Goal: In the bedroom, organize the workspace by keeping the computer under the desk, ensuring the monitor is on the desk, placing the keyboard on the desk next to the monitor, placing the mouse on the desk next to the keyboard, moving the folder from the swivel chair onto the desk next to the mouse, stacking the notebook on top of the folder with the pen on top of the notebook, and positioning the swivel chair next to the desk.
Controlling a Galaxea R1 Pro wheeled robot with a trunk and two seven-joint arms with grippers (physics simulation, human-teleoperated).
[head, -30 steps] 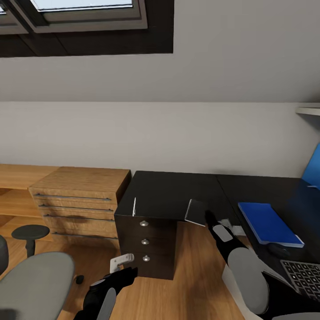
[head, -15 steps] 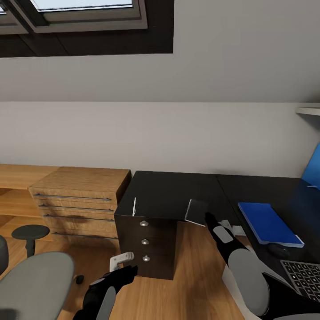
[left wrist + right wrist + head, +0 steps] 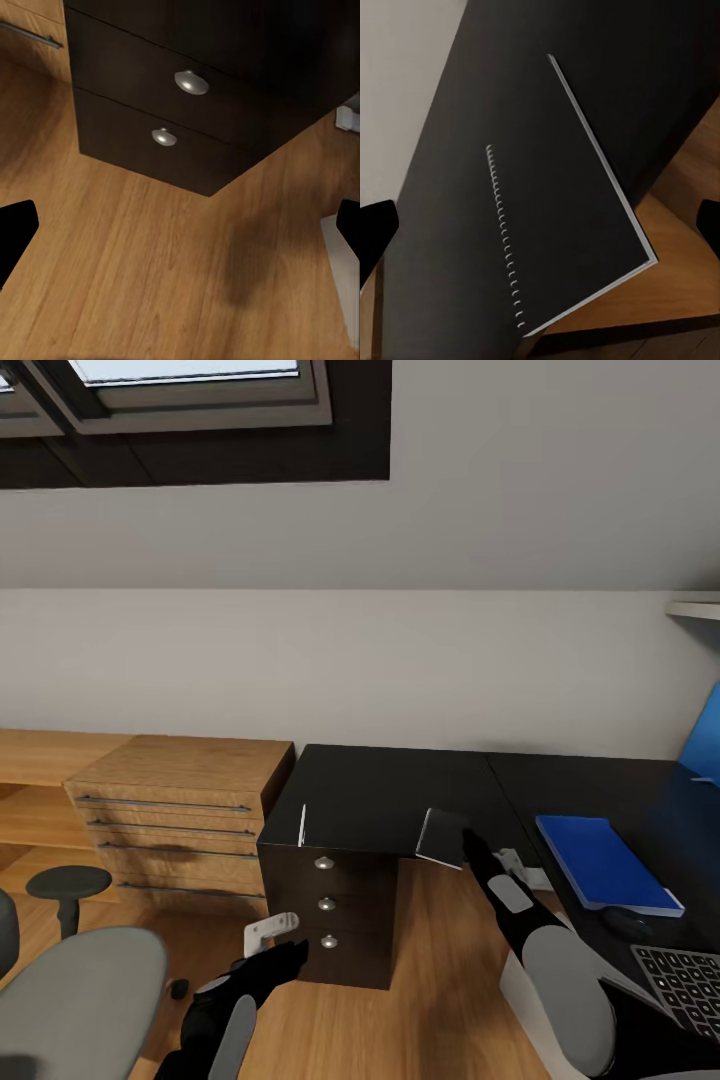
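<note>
Both of my right gripper's (image 3: 540, 232) fingertips (image 3: 375, 225) sat wide apart w/ nothing between them, and the notebook (image 3: 562, 202) lay just ahead, flat on the desk (image 3: 390, 790), one corner overhanging the edge. I judged it light, thin, a bit floppy, w/ a slick cover; that overhanging corner looked the best place to pinch. Farther off lay the folder (image 3: 605, 860), w/ the keyboard (image 3: 685, 980) near it. My left gripper (image 3: 180, 225) hung wide too, empty, facing the drawer unit (image 3: 187, 112) over bare floor. No obstruction, I thought.
</note>
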